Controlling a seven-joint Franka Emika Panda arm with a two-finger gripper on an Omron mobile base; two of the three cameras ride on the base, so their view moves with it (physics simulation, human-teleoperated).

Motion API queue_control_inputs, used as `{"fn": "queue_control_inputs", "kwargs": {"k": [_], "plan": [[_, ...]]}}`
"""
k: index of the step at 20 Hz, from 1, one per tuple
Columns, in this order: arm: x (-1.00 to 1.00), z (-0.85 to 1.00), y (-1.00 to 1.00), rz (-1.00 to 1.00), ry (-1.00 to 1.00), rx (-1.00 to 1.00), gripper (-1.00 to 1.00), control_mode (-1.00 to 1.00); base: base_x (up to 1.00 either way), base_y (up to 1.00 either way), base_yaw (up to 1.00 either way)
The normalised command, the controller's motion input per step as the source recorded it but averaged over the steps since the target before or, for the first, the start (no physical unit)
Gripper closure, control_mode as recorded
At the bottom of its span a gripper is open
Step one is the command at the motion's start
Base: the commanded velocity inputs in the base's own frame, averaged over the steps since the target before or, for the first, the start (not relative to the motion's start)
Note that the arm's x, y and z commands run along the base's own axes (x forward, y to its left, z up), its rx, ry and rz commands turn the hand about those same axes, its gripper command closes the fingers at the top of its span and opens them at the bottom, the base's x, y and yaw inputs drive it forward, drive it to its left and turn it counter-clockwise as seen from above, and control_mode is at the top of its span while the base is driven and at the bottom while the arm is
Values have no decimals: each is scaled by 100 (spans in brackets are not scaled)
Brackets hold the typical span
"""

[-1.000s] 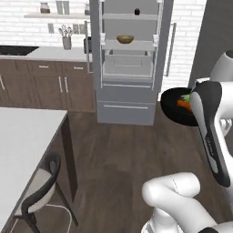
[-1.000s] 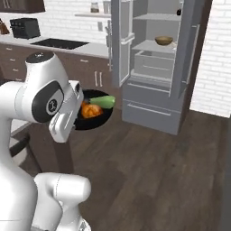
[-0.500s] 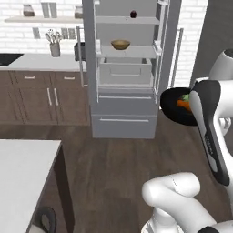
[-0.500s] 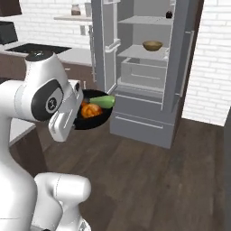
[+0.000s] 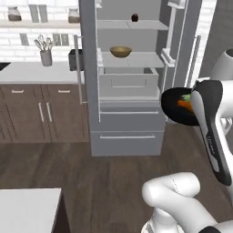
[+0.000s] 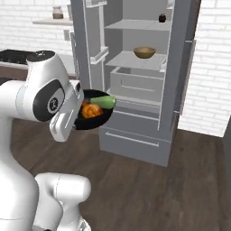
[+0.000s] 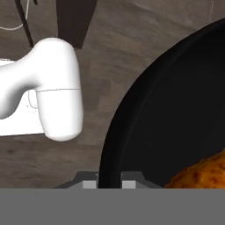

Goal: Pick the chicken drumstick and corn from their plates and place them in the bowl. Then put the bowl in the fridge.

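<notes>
My gripper is shut on the rim of the black bowl, which I hold level above the wooden floor. The orange-brown chicken drumstick and the pale green corn lie inside the bowl. In the left base view the bowl pokes out from behind my forearm, with the drumstick showing in it. The fridge stands ahead with both doors open, its white shelves and grey drawers showing. The plates are out of view.
A tan wooden bowl sits on a middle fridge shelf and a small dark item on the top one. Dark brown cabinets run left of the fridge. A white counter corner is at my lower left.
The whole picture has shifted: the base has moved, and the fridge now stands nearer and more directly ahead. The bowl stays in my gripper with the food in it.
</notes>
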Motion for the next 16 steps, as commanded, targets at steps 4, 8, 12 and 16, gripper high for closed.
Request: {"fn": "queue_control_inputs", "kwargs": {"k": [4, 8, 12, 16], "plan": [[0, 0, 0, 0, 0, 0, 100, 100, 99, 38, -14], [0, 0, 0, 0, 0, 0, 100, 100, 77, 1, -16], [0, 0, 0, 0, 0, 0, 100, 100, 71, 8, -21], [0, 0, 0, 0, 0, 0, 100, 100, 58, 27, -20]]}}
